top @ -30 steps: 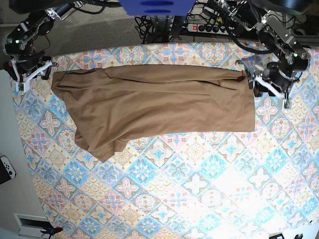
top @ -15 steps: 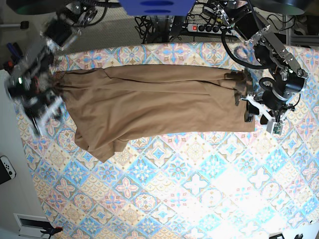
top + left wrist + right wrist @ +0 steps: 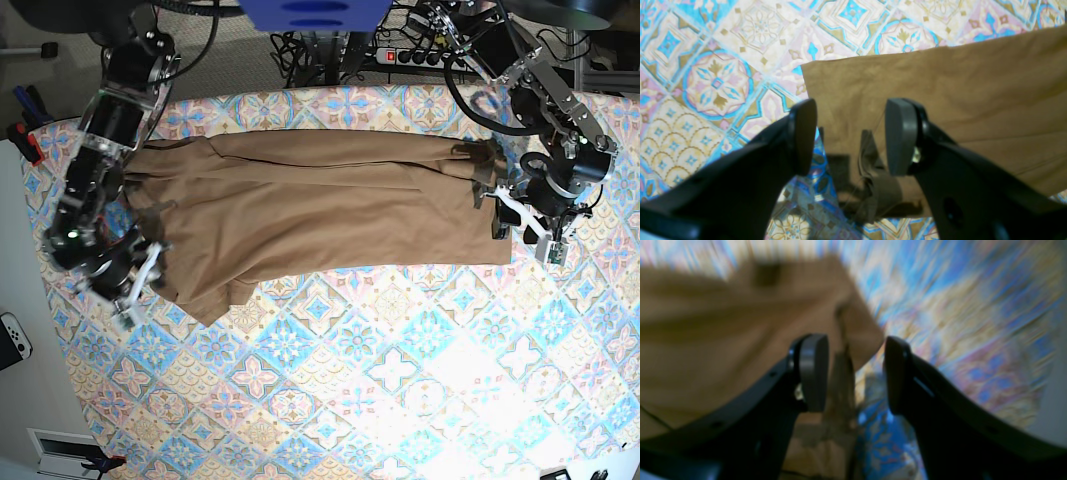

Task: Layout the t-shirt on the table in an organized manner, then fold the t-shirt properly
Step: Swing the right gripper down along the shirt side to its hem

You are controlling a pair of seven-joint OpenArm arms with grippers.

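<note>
Both arms have swung down from the far corners: left gripper (image 3: 527, 238) and right gripper (image 3: 133, 283), jaws part open and empty, now flank the t-shirt (image 3: 320, 215) lying spread across the table (image 3: 400, 380), likely lining up the next fold.

Tan-brown t-shirt (image 3: 320, 215), plain and unprinted, spread lengthwise across the far half of the surface (image 3: 400, 380); folded into a long band, with soft creases running along its length; one end cut fairly straight and square, with a small bunched tuck at its far corner; other end ragged, tapering to a drooping flap toward the near side; lying flat on cloth patterned in blue, pink and cream floral diamonds; near half of that cloth bare.
</note>
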